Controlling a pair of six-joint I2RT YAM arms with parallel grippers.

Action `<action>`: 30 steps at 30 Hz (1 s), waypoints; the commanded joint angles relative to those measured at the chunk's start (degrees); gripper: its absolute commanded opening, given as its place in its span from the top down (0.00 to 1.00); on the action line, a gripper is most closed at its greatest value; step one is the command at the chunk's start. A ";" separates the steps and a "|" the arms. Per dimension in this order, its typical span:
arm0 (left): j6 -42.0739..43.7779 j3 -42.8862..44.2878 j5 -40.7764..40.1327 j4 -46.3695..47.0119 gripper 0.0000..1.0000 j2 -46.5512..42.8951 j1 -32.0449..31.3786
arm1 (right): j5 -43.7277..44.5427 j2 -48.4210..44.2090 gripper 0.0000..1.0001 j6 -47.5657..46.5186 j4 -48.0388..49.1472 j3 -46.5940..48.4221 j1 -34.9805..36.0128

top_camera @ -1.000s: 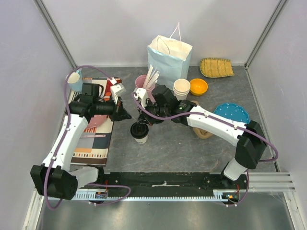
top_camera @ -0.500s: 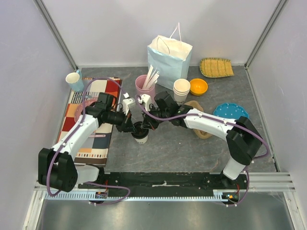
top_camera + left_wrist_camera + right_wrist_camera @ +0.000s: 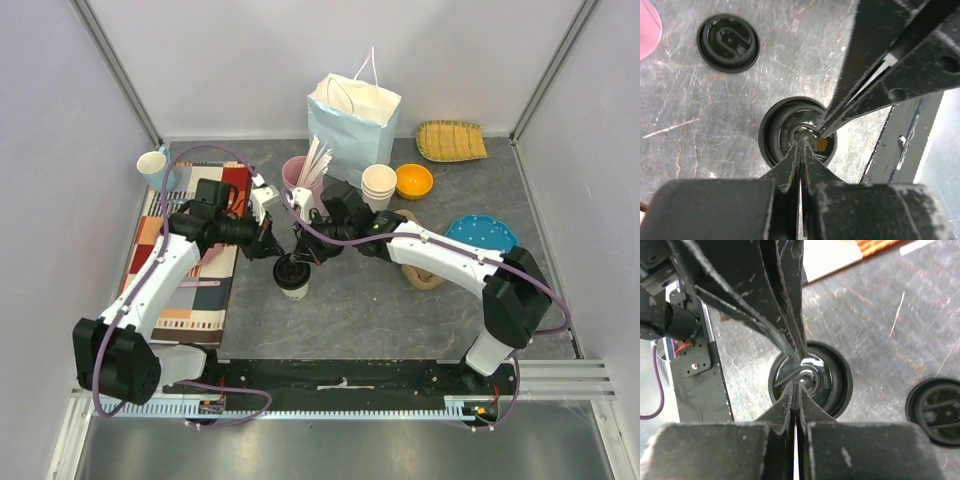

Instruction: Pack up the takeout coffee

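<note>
As seen from the top camera, the takeout coffee (image 3: 291, 276) stood upright on the grey desk (image 3: 370, 310), white cup below and black lid on. It was just beside the right edge of the striped mat (image 3: 195, 285). The pale blue paper bag (image 3: 352, 120) stood well apart at the cup's 1 o'clock, mouth open. A stack of lidless cups (image 3: 379, 185) was near the bag's base.

The left pincer (image 3: 277, 250) reached over the lid from 10 o'clock. The right pincer (image 3: 305, 257) reached from 2 o'clock. Their tips nearly met above the lid's centre.

In the left wrist view, the left pincer (image 3: 801, 145) was clenched, fingers pressed flat together over the lid (image 3: 797, 132). The right wrist view showed the right pincer (image 3: 796, 387) clenched likewise. Whether either tip pinched any part of the lid could not be determined.

A second, loose black lid (image 3: 728, 43) lay flat on the desk near the cup.
</note>
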 commanded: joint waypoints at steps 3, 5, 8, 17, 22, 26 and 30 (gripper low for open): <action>-1.41 -7.84 -5.02 5.94 0.98 6.86 -1.49 | -0.95 4.51 1.00 0.52 2.97 -6.59 -0.12; -1.06 -8.20 -5.63 5.16 0.98 8.18 -1.67 | -1.04 4.34 1.00 0.44 3.15 -7.13 -0.39; -0.36 -7.41 -6.60 4.80 0.98 6.35 -1.58 | -0.86 2.59 1.00 0.44 2.71 -6.34 -0.39; -0.54 -0.12 -2.56 -0.90 0.98 0.02 -1.49 | -2.27 -0.49 1.00 -1.32 -2.47 1.30 0.40; -0.27 0.42 -3.78 -1.61 0.98 -0.51 -1.41 | -3.49 -2.34 1.00 -2.73 -3.01 0.88 0.84; 0.08 -0.46 -4.23 -1.44 0.98 -0.51 -1.14 | -3.59 -0.33 1.00 -2.37 -1.43 -2.46 0.76; -0.01 -1.86 -5.45 -0.03 0.98 0.01 -1.23 | -1.92 4.60 1.00 -2.29 -0.72 -5.19 0.23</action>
